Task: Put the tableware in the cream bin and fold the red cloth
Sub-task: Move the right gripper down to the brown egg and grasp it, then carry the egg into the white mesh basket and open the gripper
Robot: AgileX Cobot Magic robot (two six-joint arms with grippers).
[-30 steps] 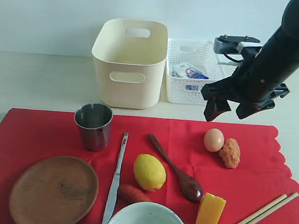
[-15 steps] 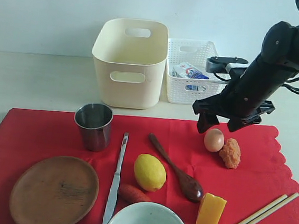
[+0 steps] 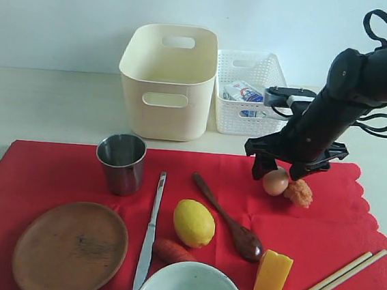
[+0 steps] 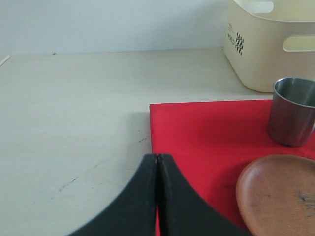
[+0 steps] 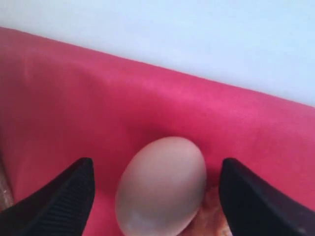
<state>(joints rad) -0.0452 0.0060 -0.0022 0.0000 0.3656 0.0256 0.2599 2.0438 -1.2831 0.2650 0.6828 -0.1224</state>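
On the red cloth (image 3: 196,186) lie a steel cup (image 3: 120,163), a brown wooden plate (image 3: 69,247), a silver knife (image 3: 149,230), a dark spoon (image 3: 227,220), a pale bowl (image 3: 191,289) and chopsticks (image 3: 331,282). Behind the cloth stands the cream bin (image 3: 167,81). My right gripper (image 3: 278,170) is open and low over the cloth, its fingers on either side of an egg (image 5: 161,184) without touching it. The left gripper (image 4: 157,157) is shut and empty well above the table; the exterior view does not show it.
A white lattice basket (image 3: 248,88) holding a milk carton (image 3: 243,93) stands right of the bin. A lemon (image 3: 193,223), carrot (image 3: 171,251), cheese wedge (image 3: 272,274) and an orange lump (image 3: 300,192) beside the egg also lie on the cloth.
My right arm has come down and slightly to the left, from above the egg, so its open fingers now straddle the egg. The left gripper stays shut.
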